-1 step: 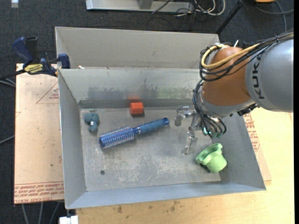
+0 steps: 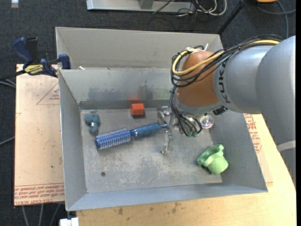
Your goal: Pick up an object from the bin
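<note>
A blue hairbrush (image 2: 123, 136) lies flat in the middle of the bin, bristle head to the left and handle pointing right. My gripper (image 2: 165, 144) reaches down to the bin floor just past the handle's right end, close beside it. A small orange-red block (image 2: 137, 108) sits near the back wall, up and left of the gripper. A green plastic cup-like piece (image 2: 213, 159) lies on its side at the front right of the bin, below and right of the gripper.
A small blue-grey piece (image 2: 92, 120) rests at the back left of the bin floor. A little shiny round thing (image 2: 206, 122) shows just right of the gripper. The arm and its orange cover hang over the bin's right rear part.
</note>
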Robot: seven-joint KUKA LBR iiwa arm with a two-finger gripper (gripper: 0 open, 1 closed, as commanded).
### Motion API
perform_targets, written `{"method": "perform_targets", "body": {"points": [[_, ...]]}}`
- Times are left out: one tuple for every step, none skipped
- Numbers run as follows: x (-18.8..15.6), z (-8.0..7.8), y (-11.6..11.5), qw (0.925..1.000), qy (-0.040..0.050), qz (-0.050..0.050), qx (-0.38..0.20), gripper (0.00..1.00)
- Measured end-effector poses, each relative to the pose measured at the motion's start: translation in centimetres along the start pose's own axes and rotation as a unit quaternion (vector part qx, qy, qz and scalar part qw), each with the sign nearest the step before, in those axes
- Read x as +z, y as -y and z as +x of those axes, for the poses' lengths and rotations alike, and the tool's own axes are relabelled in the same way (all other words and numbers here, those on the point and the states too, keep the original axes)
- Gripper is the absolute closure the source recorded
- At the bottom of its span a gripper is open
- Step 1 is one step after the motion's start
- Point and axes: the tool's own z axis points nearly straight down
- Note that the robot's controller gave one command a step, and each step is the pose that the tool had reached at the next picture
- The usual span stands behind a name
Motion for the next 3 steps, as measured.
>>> {"method": "perform_targets", "body": {"points": [[0.4, -1.5, -3.2, 1.0, 0.0032, 0.0, -0.003, 0.0], [0.5, -1.4, -3.0, 1.0, 0.0006, 0.001, -0.002, 1.0], [-10.8, -4.3, -2.6, 0.9997, 0.0048, 0.001, -0.022, 1.0]]}}
